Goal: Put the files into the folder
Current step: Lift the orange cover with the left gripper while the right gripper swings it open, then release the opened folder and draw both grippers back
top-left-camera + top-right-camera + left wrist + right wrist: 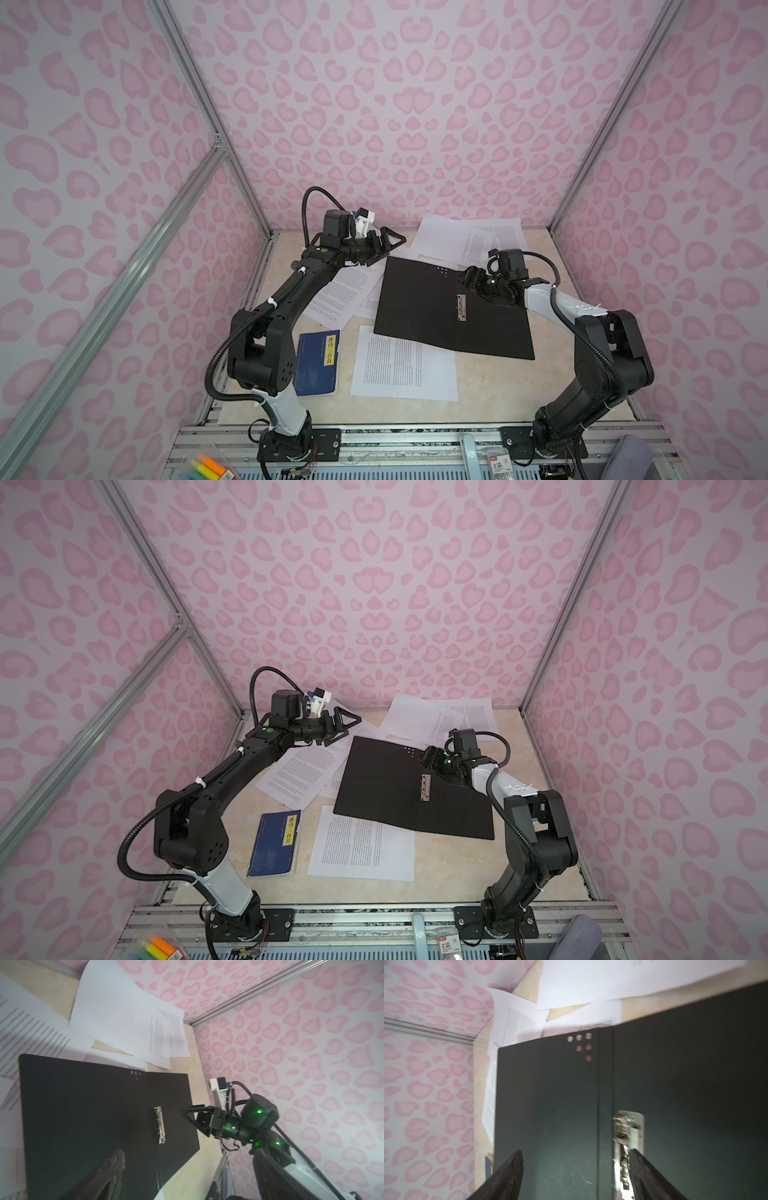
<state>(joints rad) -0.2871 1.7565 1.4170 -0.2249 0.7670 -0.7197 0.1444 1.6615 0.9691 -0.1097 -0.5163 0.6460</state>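
The folder [419,307] lies spread open mid-table, black inside up, with its metal fastener [460,306] near the fold. The files are loose white printed sheets around it: one at the front [403,365], some under its left edge [345,291], some at the back right [457,237]. My right gripper [467,279] hovers open low over the folder's far right part; in the right wrist view [575,1167] one finger [645,1174] sits beside the fastener [629,1132], with nothing held. My left gripper [388,249] is open and empty above the folder's far left corner.
A dark blue book with a yellow label [318,361] lies at the front left by the left arm's base. Pink patterned walls and aluminium posts [582,166] close in the table on three sides. Highlighters [208,465] sit below the front rail.
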